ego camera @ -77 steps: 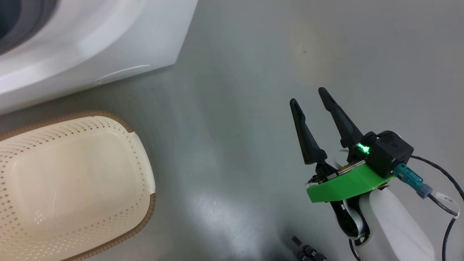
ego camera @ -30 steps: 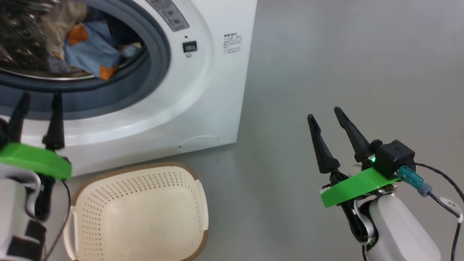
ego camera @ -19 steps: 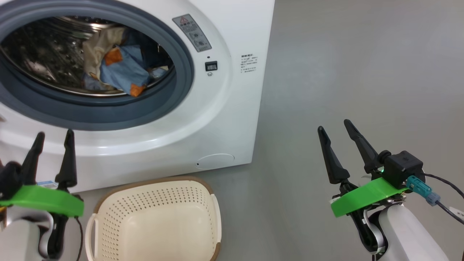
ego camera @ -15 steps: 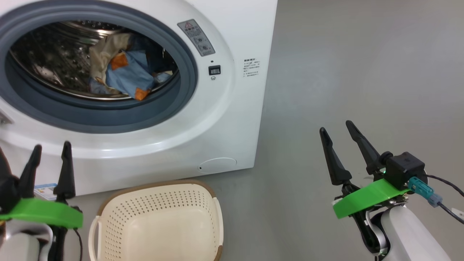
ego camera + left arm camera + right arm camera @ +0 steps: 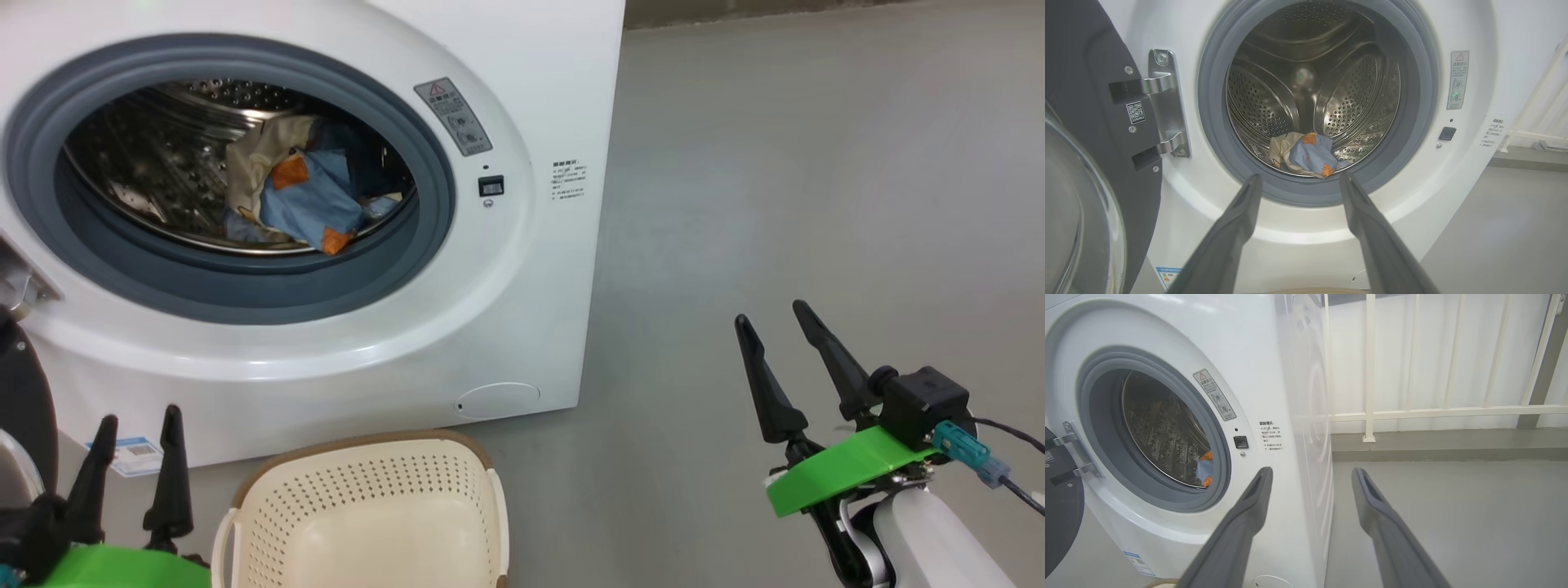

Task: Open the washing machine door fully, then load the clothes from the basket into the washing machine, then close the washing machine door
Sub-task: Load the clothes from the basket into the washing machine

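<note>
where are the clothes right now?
Head view, upper left: the clothes lie heaped low in the drum of the washing machine, behind the grey rubber ring, above the basket.

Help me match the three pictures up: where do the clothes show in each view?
Head view: the clothes lie upper left of the picture, at the lower right inside the drum.
Left wrist view: the clothes lie near the centre, on the drum floor.
Right wrist view: a sliver of the clothes shows left of centre, behind the grey rubber ring.
Shared landmark: the warning sticker, up and right of the opening.
</note>
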Available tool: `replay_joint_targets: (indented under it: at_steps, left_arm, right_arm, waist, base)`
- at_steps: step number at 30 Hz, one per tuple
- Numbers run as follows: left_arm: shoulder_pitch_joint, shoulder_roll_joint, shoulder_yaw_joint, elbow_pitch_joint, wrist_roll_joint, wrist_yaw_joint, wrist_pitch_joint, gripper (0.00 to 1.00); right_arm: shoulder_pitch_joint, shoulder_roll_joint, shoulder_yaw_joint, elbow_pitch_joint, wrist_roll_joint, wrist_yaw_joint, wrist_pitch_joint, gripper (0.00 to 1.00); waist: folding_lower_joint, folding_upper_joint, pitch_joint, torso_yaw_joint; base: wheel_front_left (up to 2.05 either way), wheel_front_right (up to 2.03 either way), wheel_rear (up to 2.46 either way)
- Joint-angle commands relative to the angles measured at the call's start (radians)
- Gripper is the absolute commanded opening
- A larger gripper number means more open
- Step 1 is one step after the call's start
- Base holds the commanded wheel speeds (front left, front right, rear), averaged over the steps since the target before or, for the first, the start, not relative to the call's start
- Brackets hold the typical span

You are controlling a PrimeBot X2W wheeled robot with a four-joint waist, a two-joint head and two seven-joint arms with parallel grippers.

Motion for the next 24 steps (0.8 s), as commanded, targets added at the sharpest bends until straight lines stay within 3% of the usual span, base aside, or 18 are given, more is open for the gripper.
replay_joint_targets:
  at_steps: [1, 24]
  left_arm:
    - [-0.012, 0.025, 0.045, -0.037, 0.005, 0.002, -0.006, 1.00]
    - [0.020, -0.006, 0.051, -0.075, 0.051, -0.003, -0.006, 1.00]
  right_arm:
    - [0.001, -0.009, 0.019, -0.024, 0.008, 0.007, -0.008, 1.00]
    - [0.002, -0.018, 0.026, -0.024, 0.017, 0.007, -0.008, 1.00]
  waist:
    - [0.0000, 0.0000, -0.005, 0.001]
    - [0.0000, 0.0000, -0.003, 0.012]
  base:
    - [0.00, 0.00, 0.00]
    - [0.00, 0.00, 0.00]
